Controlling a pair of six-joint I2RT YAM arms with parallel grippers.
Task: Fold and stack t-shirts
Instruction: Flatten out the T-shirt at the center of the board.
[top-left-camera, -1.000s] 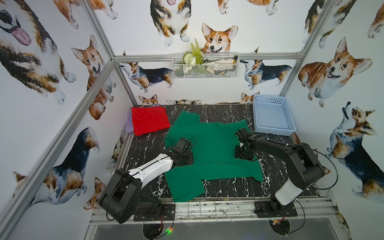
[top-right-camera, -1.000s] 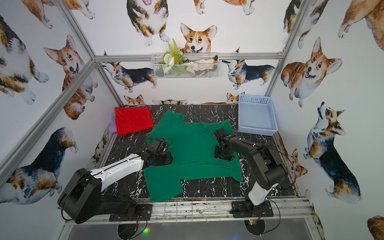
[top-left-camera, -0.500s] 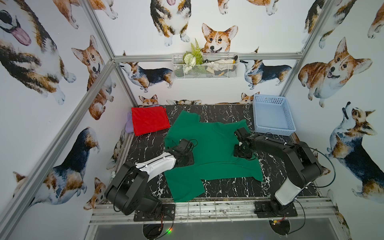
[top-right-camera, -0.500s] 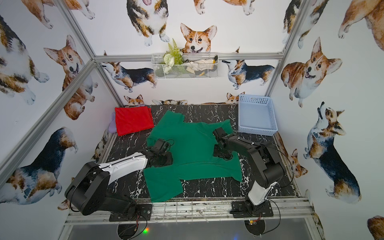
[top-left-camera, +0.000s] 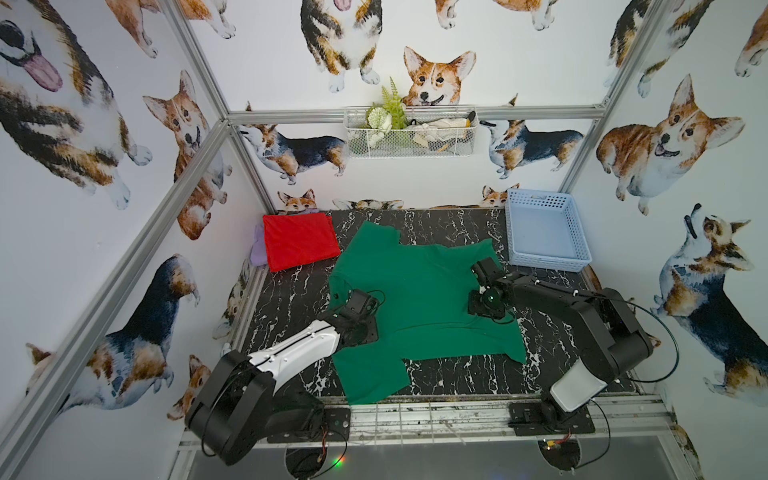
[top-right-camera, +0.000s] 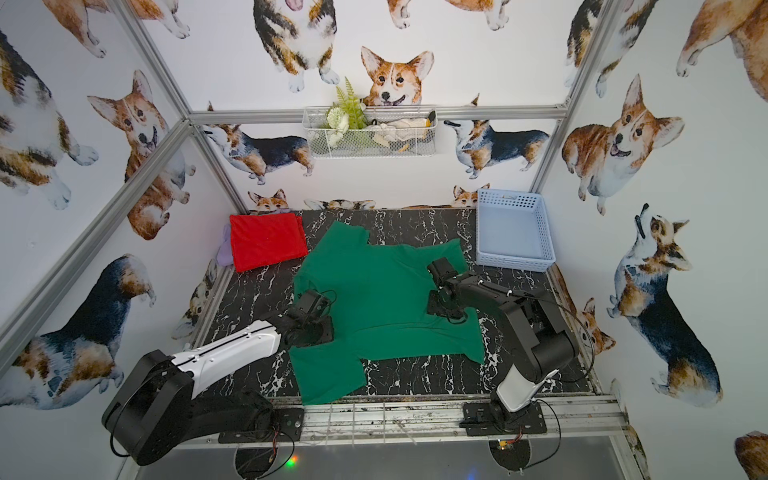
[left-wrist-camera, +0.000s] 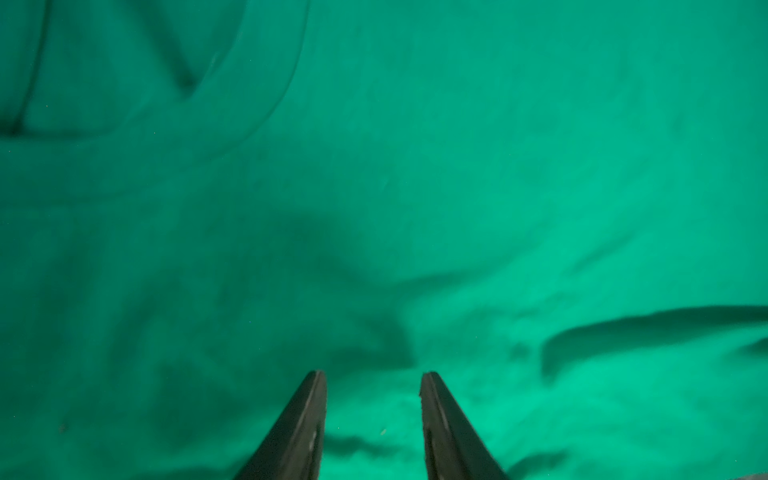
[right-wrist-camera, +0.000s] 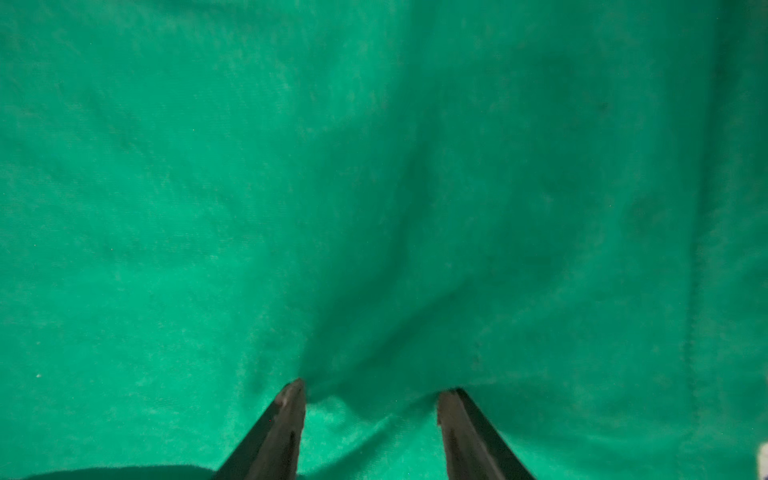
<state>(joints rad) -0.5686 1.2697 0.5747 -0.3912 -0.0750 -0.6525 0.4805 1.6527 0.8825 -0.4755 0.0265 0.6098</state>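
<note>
The dark green t-shirt (top-left-camera: 419, 307) lies spread open in the middle of the black, white-veined marble tabletop (top-left-camera: 449, 222). It is soft matte knit, mostly flat, with one short sleeve pointing to the back wall and the other to the front edge. Shallow ripples run through the cloth near its lower right corner.

My left gripper (left-wrist-camera: 373, 374) points down at the shirt close to the curved neckline seam. Its two dark tapered fingers (left-wrist-camera: 307, 415) stand apart, with bare cloth showing between them and nothing pinched. I cannot tell whether the tips touch the fabric.

My right gripper (right-wrist-camera: 375, 385) is over the opposite side, near a straight stitched hem. Its fingers are spread too (a little wider), and the tips press into the knit, so a small pucker rises between them.

In both top views my arms reach forward low from the front rail, with the wrists bent downward. The left arm (top-left-camera: 291, 353) has a white shell and the right arm (top-left-camera: 561, 299) is black.

The bright red t-shirt (top-left-camera: 299, 243) sits folded into a neat rectangle in the back left corner, on top of something pale purple (top-left-camera: 257, 249). The pale blue perforated plastic basket (top-left-camera: 548, 264) is at the back right, just beside the green shirt's edge.
</note>
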